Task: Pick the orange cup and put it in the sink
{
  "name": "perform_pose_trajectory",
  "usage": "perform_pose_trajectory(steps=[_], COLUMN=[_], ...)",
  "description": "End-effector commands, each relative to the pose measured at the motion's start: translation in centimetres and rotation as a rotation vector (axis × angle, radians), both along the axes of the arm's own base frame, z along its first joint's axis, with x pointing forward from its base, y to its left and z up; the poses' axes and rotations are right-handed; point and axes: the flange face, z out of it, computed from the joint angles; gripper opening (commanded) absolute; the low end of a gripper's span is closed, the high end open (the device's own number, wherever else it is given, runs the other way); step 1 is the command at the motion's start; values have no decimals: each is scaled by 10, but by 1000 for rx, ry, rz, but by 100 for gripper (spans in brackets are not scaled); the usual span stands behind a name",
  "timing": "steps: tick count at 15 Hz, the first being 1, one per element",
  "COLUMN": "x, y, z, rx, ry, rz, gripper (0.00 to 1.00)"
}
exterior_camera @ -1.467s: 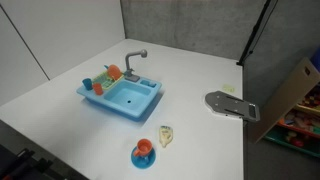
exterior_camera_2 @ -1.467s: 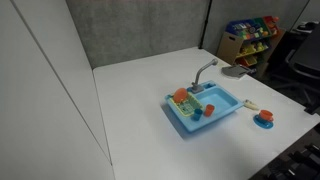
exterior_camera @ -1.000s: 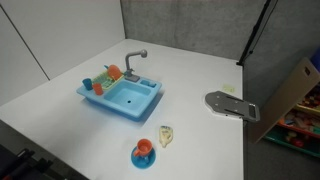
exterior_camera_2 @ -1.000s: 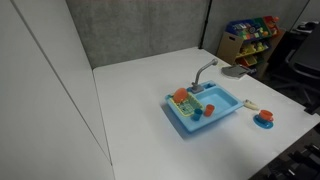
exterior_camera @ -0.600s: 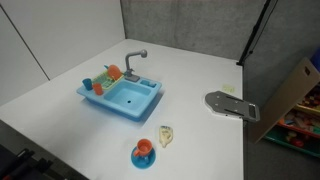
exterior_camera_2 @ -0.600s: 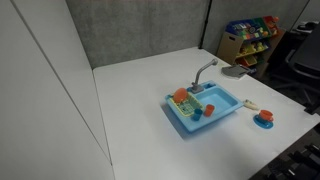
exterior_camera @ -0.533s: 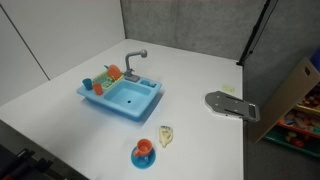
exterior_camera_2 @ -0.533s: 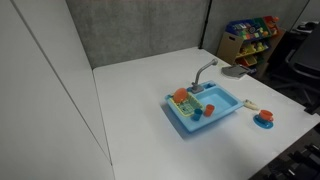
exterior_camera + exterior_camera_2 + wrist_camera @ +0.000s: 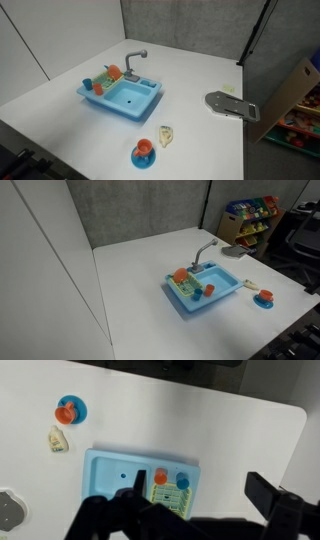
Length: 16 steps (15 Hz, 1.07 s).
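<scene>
The orange cup (image 9: pixel 98 87) stands upright on the counter corner of the light-blue sink (image 9: pixel 140 106), beside a small blue cup (image 9: pixel 87 83). It also shows in the wrist view (image 9: pixel 160 478) and in an exterior view (image 9: pixel 197 292), outside the basin. The sink shows too in the wrist view (image 9: pixel 105 465) and in an exterior view (image 9: pixel 225 290), with a grey curved faucet (image 9: pixel 133 60). My gripper (image 9: pixel 196 505) is open and empty, high above the sink's counter end. It is out of view in both exterior views.
A pale yellow-green slatted dish rack (image 9: pixel 112 72) sits on the sink counter. A reddish-orange cup on a round blue saucer (image 9: pixel 144 153) and a pale yellow toy (image 9: pixel 166 136) lie on the white table. A grey plate (image 9: pixel 230 105) lies near the table edge.
</scene>
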Motion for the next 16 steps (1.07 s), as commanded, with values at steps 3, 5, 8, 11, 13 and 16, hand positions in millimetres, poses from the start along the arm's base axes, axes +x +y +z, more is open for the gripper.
perform_pose_trajectory(steps=[3, 5, 8, 11, 13, 16], x=[44, 57, 73, 85, 92, 102], y=[3, 1, -4, -9, -12, -15], z=[-2, -8, -19, -30, -39, -53], rx=[-1, 2, 2, -2, -6, -11], ry=[-7, -7, -10, -21, -29, -36], rz=[-90, -114, -139, -164, -178, -202], gripper=[100, 100, 100, 100, 100, 100])
